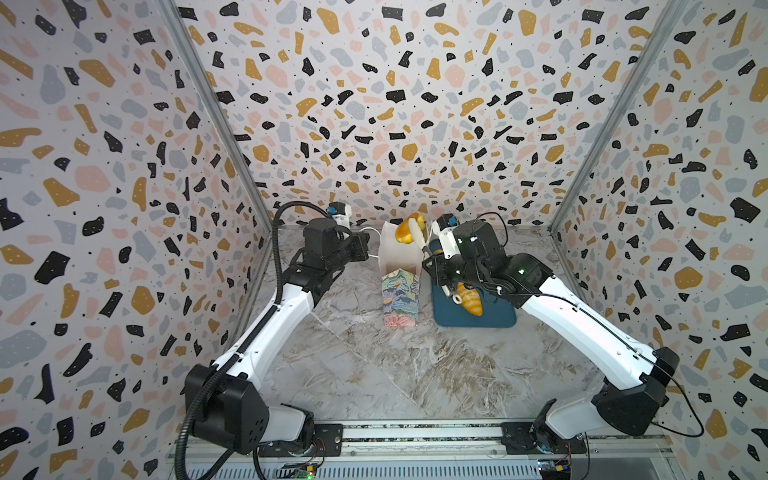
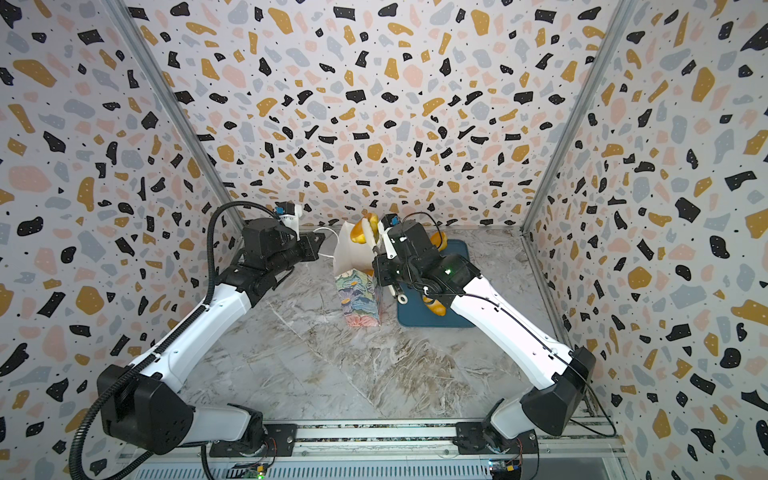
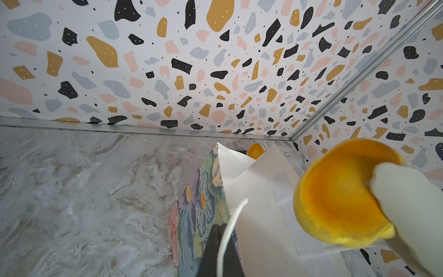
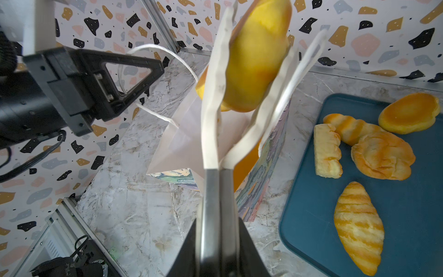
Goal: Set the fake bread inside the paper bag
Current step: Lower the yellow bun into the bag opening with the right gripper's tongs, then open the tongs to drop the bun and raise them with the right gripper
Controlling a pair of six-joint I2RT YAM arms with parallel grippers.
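my right gripper (image 4: pixel 218 242) is clamped on the tongs (image 4: pixel 211 115) pinching a bun (image 4: pixel 254 60) above the paper bag (image 1: pixel 399 291), my left gripper (image 3: pixel 219 239) nipped shut on its cord handle (image 3: pixel 236 213), while five breads (image 4: pixel 383 156) wait on the tray (image 4: pixel 407 215).

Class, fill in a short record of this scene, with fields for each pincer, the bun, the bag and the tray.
Left pincer: shut on the cord handle
Right pincer: shut on the tongs
Bun: gripped in the tongs above the paper bag
Tray: five breads lying on it
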